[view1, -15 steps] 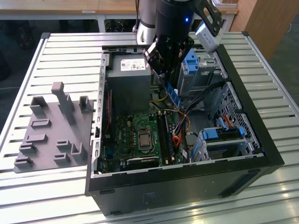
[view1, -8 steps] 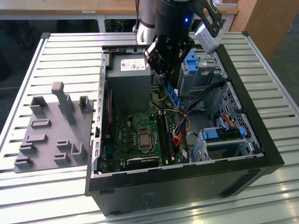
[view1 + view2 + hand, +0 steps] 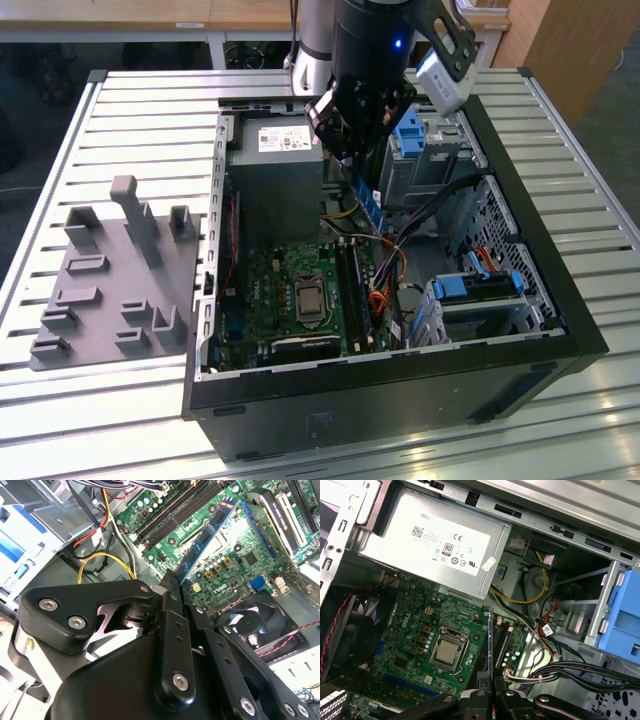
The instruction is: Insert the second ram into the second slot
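The second ram [image 3: 206, 536], a thin blue stick with black chips, hangs pinched at one end in my gripper [image 3: 175, 580], which is shut on it. In the exterior view the gripper [image 3: 352, 165] is above the open computer case, and the ram [image 3: 370, 205] points down toward the motherboard. Seen edge-on in the first wrist view, the ram [image 3: 490, 637] stands over the long black memory slots [image 3: 484, 662] beside the processor socket [image 3: 446, 652]. It is held clear of the board. The slots [image 3: 175, 514] run side by side near the case's cable bundle.
The black case [image 3: 560, 300] lies open on a slatted metal table. A grey power supply [image 3: 275, 170] fills its far end, blue drive cages [image 3: 480, 290] sit at the exterior view's right, and loose cables [image 3: 540, 672] cross near the slots. A grey fixture plate [image 3: 110, 290] lies left.
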`<control>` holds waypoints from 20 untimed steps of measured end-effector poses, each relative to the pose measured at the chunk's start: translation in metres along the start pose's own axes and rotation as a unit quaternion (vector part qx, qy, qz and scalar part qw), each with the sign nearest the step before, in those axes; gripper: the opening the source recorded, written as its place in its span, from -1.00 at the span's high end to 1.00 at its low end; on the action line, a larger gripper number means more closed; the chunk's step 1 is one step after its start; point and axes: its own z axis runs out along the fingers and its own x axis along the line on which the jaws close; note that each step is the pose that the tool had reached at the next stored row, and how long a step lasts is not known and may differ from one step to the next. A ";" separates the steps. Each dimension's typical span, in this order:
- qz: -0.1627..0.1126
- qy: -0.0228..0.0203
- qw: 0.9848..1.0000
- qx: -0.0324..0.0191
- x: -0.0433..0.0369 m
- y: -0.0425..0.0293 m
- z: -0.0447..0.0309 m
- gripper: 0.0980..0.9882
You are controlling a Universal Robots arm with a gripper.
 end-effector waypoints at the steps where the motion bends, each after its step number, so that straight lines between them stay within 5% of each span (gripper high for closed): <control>1: 0.001 0.000 1.000 0.000 0.0000 0.0000 0.0001 0.91; 20: 0.058 -0.002 0.998 0.002 0.0000 0.0000 0.0015 0.91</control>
